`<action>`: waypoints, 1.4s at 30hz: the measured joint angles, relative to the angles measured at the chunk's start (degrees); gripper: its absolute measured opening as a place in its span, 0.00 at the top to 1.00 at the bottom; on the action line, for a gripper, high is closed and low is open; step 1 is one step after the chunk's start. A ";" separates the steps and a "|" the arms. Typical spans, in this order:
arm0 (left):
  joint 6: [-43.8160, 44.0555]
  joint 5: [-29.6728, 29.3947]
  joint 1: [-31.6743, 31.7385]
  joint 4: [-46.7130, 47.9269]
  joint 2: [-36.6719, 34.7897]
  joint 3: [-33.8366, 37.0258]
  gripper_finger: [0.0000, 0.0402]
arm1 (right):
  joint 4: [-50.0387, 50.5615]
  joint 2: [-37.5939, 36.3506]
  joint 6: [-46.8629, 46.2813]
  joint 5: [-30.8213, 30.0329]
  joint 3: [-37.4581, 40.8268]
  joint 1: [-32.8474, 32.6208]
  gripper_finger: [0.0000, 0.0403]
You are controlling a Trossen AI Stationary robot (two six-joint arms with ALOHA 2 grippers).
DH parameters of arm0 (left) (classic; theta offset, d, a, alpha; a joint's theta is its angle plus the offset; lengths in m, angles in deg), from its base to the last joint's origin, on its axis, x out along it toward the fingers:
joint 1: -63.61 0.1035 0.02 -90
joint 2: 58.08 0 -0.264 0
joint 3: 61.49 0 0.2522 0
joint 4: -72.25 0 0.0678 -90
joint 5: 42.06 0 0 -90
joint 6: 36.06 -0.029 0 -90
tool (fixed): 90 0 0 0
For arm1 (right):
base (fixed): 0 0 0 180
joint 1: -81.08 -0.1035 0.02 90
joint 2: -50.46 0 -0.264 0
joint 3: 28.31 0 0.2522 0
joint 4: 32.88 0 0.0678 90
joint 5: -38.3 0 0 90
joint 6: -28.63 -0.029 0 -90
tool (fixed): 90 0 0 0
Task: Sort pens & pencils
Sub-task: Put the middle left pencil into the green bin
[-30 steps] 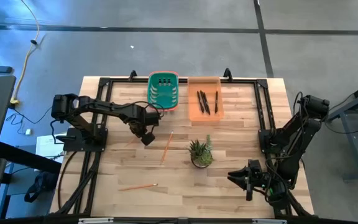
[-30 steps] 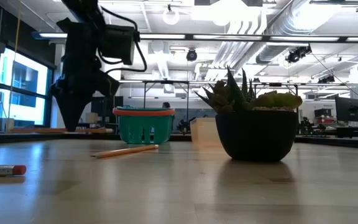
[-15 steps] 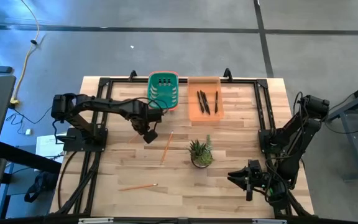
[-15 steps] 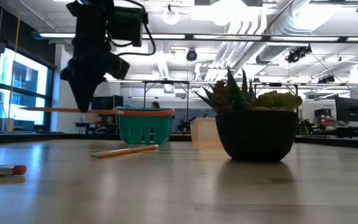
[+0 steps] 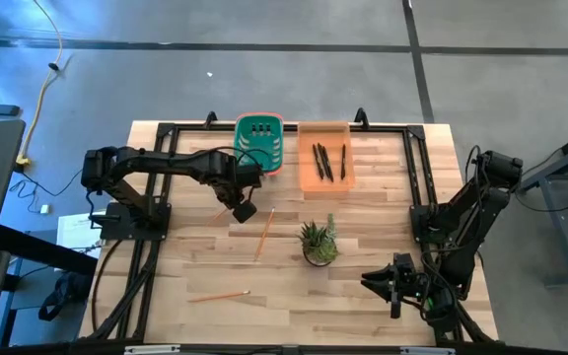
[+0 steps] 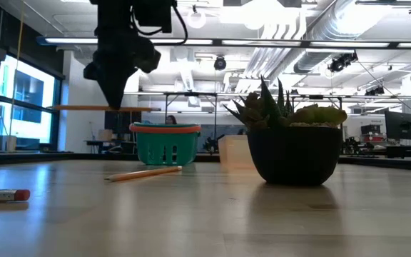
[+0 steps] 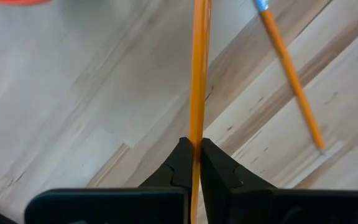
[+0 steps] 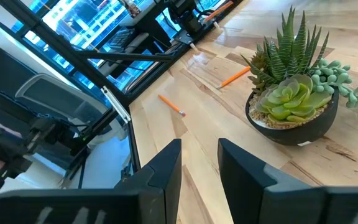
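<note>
Orange-tan wood is pinched tight between the dark fingers of the left gripper (image 7: 193, 163), jaws clamped on a single pencil (image 7: 197, 74) that runs straight out past the fingertips in the left wrist view. From the low camera that carried pencil hangs level in the upper left of the frame, well clear of the wooden table (image 5: 363, 296), with the gripper coming down onto its middle. Just to the right and lower in that frame sits the green basket (image 6: 165, 143); in the high view it is up and slightly right of the gripper, at the table's far edge, so the drop looks like a short carry that way, and the pencil's long axis will likely have to tip or turn to fit the opening. Next to the basket, upper centre of the high view, the orange tray (image 5: 323, 158) holds the pens (image 5: 323, 163), four dark sticks that I can count. Two more pencils lie loose on the table: one (image 5: 265, 233) just below the gripper, slanted, and another (image 5: 219, 295) lower left. A potted succulent (image 5: 319, 243) stands at centre. The right gripper (image 8: 199, 163) waits at lower right, fingers apart, holding nothing; the left arm is plainly nearer the basket and the loose pencils.
</note>
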 joint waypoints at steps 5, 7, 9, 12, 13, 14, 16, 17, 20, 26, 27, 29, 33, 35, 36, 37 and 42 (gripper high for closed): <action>-0.21 0.00 0.02 0.28 0.00 -2.06 1.00 | 0.01 0.00 0.00 0.00 0.00 -0.01 0.76; -0.48 0.00 0.02 0.25 -0.02 -3.01 1.00 | 0.02 0.00 0.02 0.00 0.00 -0.02 0.76; -0.55 0.00 0.03 0.04 0.00 -4.00 1.00 | 0.02 0.00 0.02 0.00 0.00 0.00 0.76; -0.54 -0.47 0.09 -0.48 -0.02 -5.33 1.00 | 0.04 0.00 0.16 -0.02 0.00 -0.02 0.76; -0.37 -1.24 0.09 -0.55 -0.02 -5.77 1.00 | 0.04 0.00 0.17 -0.02 0.00 -0.01 0.76; -0.13 -2.02 0.27 -0.60 -0.02 -6.26 1.00 | 0.04 0.00 0.17 -0.02 0.00 0.00 0.76; 0.32 -2.39 1.23 -1.08 -0.02 -7.23 1.00 | 0.04 0.00 0.17 -0.02 0.00 0.00 0.76; 0.39 -2.43 1.71 -1.38 -0.02 -7.68 1.00 | 0.04 0.00 0.17 -0.02 0.00 0.00 0.76; 0.53 -2.44 3.40 -1.74 -0.02 -8.92 1.00 | 0.07 0.00 0.19 -0.02 0.00 0.00 0.76; 0.98 -2.10 6.99 -2.36 -0.04 -10.62 1.00 | 0.07 0.00 0.20 -0.03 0.00 -0.02 0.76; 0.99 -1.59 7.65 -2.92 -0.02 -10.66 1.00 | 0.07 0.00 0.20 -0.02 0.00 -0.02 0.76; 1.02 -0.95 9.02 -4.10 -0.03 -10.66 1.00 | 0.09 0.00 0.20 -0.04 0.00 -0.02 0.76; 1.16 0.46 11.94 -6.09 -0.02 -10.66 1.00 | 0.13 0.00 0.22 -0.04 0.00 -0.02 0.76; 1.18 1.61 13.58 -7.45 -0.02 -10.66 1.00 | 0.13 0.00 0.20 -0.04 0.00 -0.02 0.76; 1.22 2.13 14.42 -8.13 -0.02 -10.66 1.00 | 0.12 0.00 0.18 -0.04 0.00 0.00 0.76; 1.39 2.62 15.26 -8.89 -0.02 -10.66 1.00 | 0.13 0.00 0.16 -0.04 0.00 0.00 0.76; 2.50 3.87 18.88 -12.35 -0.02 -10.66 1.00 | 0.11 -0.01 0.04 -0.04 0.00 -0.01 0.76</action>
